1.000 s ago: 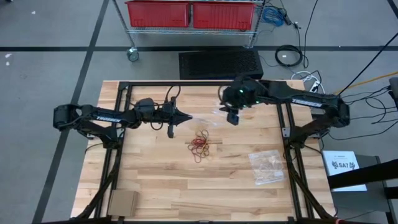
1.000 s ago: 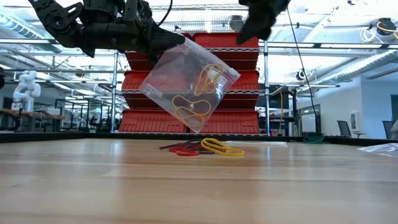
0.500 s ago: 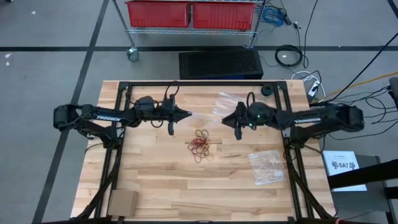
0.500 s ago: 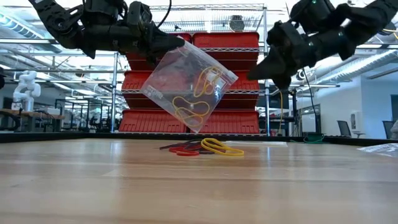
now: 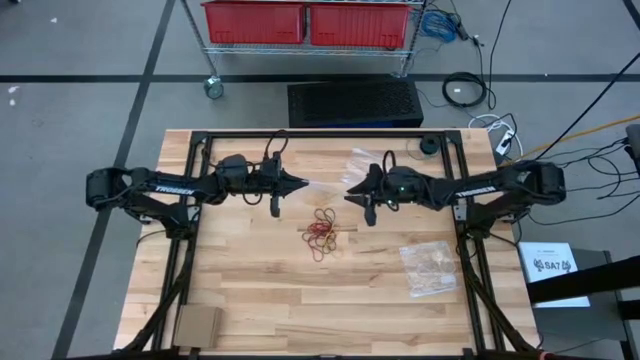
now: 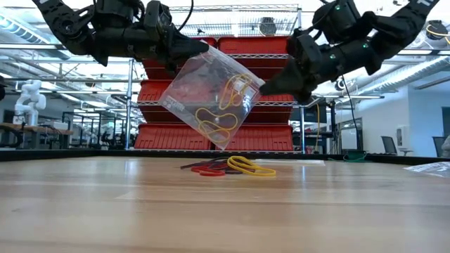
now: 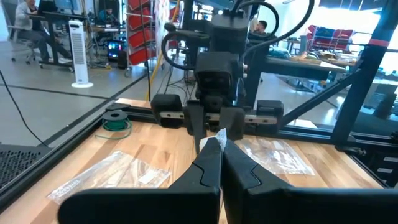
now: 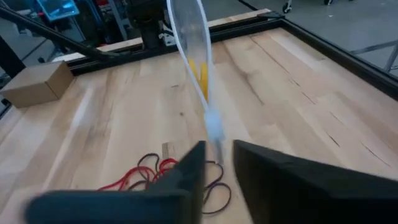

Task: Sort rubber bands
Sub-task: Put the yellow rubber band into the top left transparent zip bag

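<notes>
- Left gripper (image 6: 204,48): fingers pressed together on the top corner of a clear bag (image 6: 211,95), held aloft above the table (image 5: 250,290).
- Right gripper (image 6: 271,83): fingers parted, a gap showing, tips at the bag's opposite corner; actual contact unclear.
- Inside the bag: yellow loops.
- Below the bag, on the wood: loose rubber bands (image 5: 323,231), red, yellow, dark.
- Well apart from that pile: another clear bag (image 5: 430,268).
</notes>
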